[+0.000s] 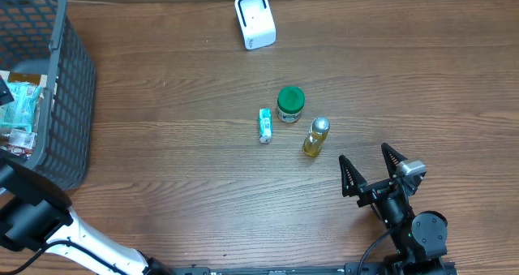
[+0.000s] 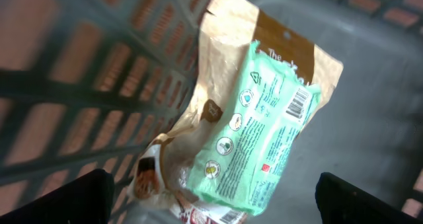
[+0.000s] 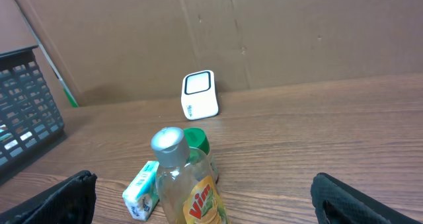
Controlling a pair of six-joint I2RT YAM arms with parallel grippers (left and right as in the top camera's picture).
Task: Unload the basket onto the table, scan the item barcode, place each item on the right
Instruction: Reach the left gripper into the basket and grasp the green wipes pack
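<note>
Wood table (image 1: 203,186), scanner (image 1: 255,20) (white, upright), bottle (image 1: 315,137)

Brown wood-grain table (image 1: 162,169); plain cardboard wall (image 3: 297,32) upright along far edge, vertical seams visible

The overhead camera looks down at a slant on the table (image 1: 203,194) from far enough to take in the basket (image 1: 73,88) and the right gripper (image 1: 364,155). The left wrist camera peers steeply down between the tips of the left gripper (image 2: 211,201), close over a green packet (image 2: 264,138) inside that basket. The right wrist camera sits low and faces level ahead of its fingers, with the bottle (image 3: 192,191) just in front and the scanner (image 3: 199,95) well beyond. Overhead shares bottle and scanner with the right wrist view, and the basket's inside with the left.
</note>
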